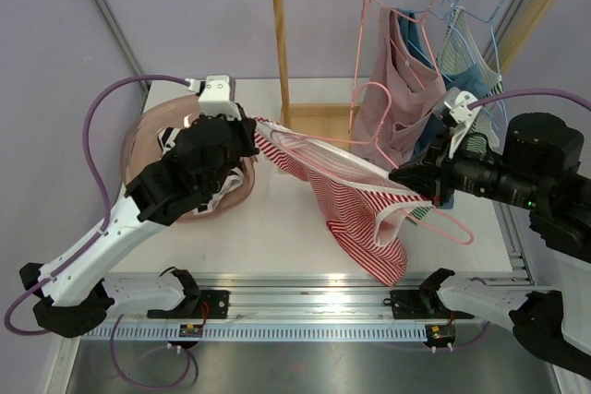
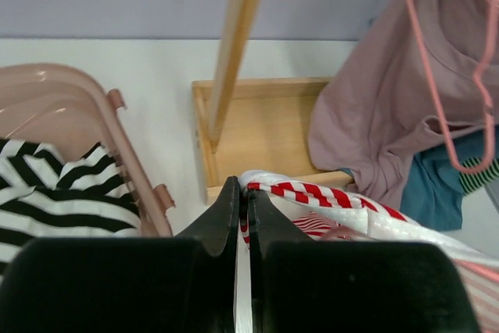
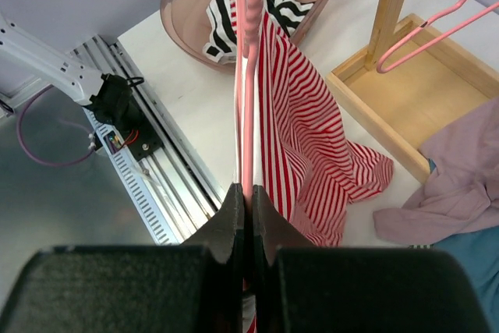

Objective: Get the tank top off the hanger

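Red-and-white striped cotton tank top point(image 1: 355, 219) is slung between both arms above the white table point(image 1: 277, 246), its lower fold sagging toward the front edge. Left gripper point(image 2: 242, 193) is pinched shut on the white-trimmed strap, beside the pink plastic basket point(image 1: 152, 126). Right gripper point(image 3: 248, 196) is clamped on the thin pink wire hanger point(image 3: 248, 76); can't tell if fabric is caught too. Garment looks light, limp and stretchy, likely to snag on the wire. Best hold: the trimmed strap edge.

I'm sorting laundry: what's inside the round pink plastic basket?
A black-and-white striped garment lies crumpled inside the round pink plastic basket. Anything beneath it is covered.
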